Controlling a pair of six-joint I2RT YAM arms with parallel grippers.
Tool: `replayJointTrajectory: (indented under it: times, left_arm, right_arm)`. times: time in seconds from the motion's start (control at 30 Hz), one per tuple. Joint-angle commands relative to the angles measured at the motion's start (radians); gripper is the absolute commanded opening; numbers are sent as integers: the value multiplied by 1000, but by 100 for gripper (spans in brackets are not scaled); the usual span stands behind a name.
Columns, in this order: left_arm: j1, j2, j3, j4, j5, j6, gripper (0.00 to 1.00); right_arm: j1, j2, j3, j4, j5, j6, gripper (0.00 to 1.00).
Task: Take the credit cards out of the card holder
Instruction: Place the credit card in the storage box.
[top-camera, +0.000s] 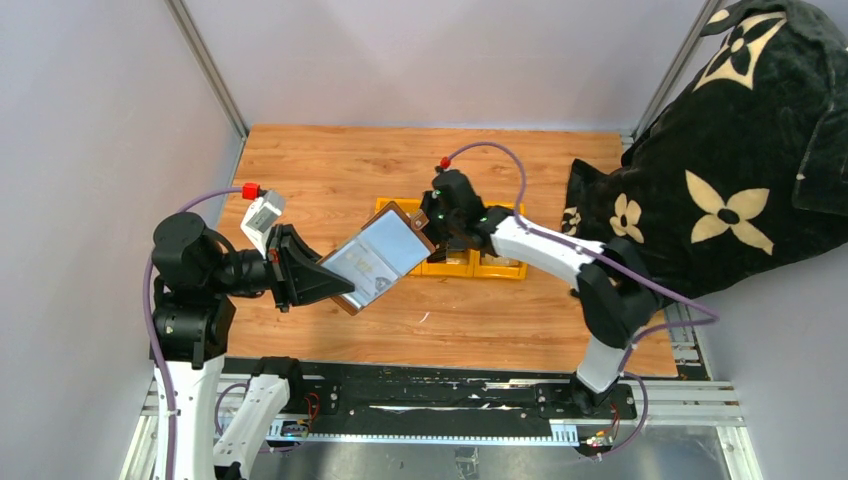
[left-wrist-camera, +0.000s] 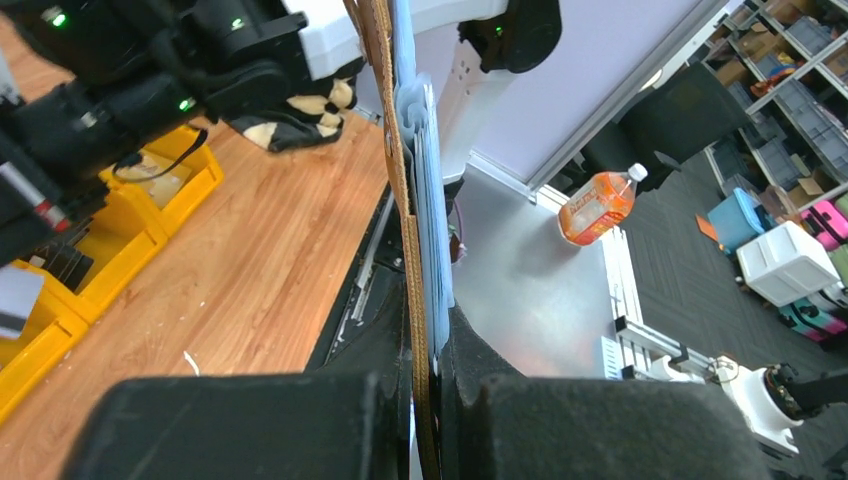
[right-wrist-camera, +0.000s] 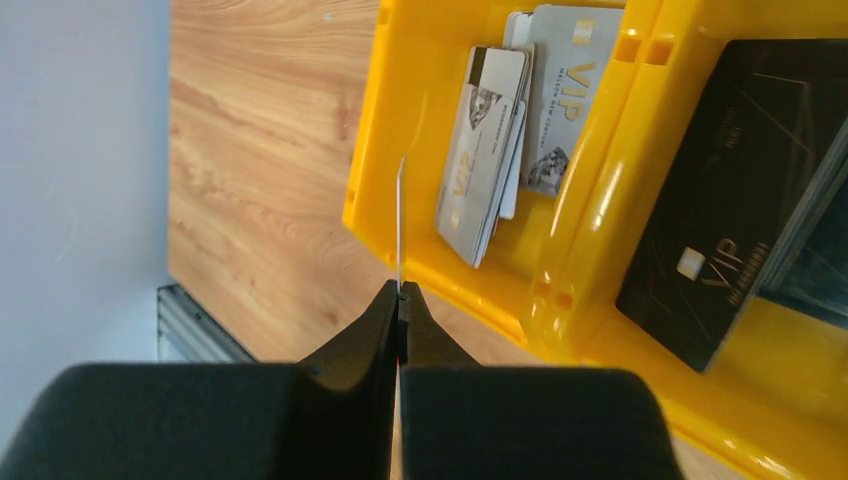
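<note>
Mid-frame in the top view, the left hand (top-camera: 343, 287) pinches the open card holder (top-camera: 385, 255) by its lower edge. The right hand (right-wrist-camera: 400, 297) pinches a credit card (right-wrist-camera: 401, 215) edge-on over the rim of the yellow bin (right-wrist-camera: 590, 190). It is best to shift toward the stacked cards (right-wrist-camera: 485, 150) before releasing.

My two arms, pictured from above: the left arm (top-camera: 190, 290) stacks rounded black joints over a white lower link, while the right arm (top-camera: 540, 245) wears a white forearm shell between a black elbow and wrist. A purple cable (top-camera: 149, 300) loops along each arm and ends in a red cap (top-camera: 250, 190) near the wrist. My left gripper (top-camera: 348, 290) and right gripper (right-wrist-camera: 400, 295) carry matte black, wedge-shaped fingers (right-wrist-camera: 350, 340). Small green lights (left-wrist-camera: 57, 18) glow on the right wrist housing.
</note>
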Motion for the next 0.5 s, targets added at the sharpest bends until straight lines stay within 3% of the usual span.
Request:
replayJointTrajectory:
  times: [0.0, 0.23, 0.3, 0.4, 0.47]
  left_arm:
    - [2, -9, 42, -44, -16, 47, 0]
    - [2, -9, 52, -135, -34, 130, 0]
    - [3, -4, 61, -174, -41, 166, 0]
    - [2, 12, 93, -291, -61, 286, 0]
    - [2, 19, 101, -332, -69, 331, 0]
  right_arm:
    - [49, 125, 119, -42, 162, 85, 0]
    - [76, 324, 266, -51, 245, 135, 0]
    - [75, 347, 292, -57, 235, 148, 9]
    - [70, 297, 278, -10, 217, 110, 37]
    - [56, 237, 247, 74, 163, 70, 48]
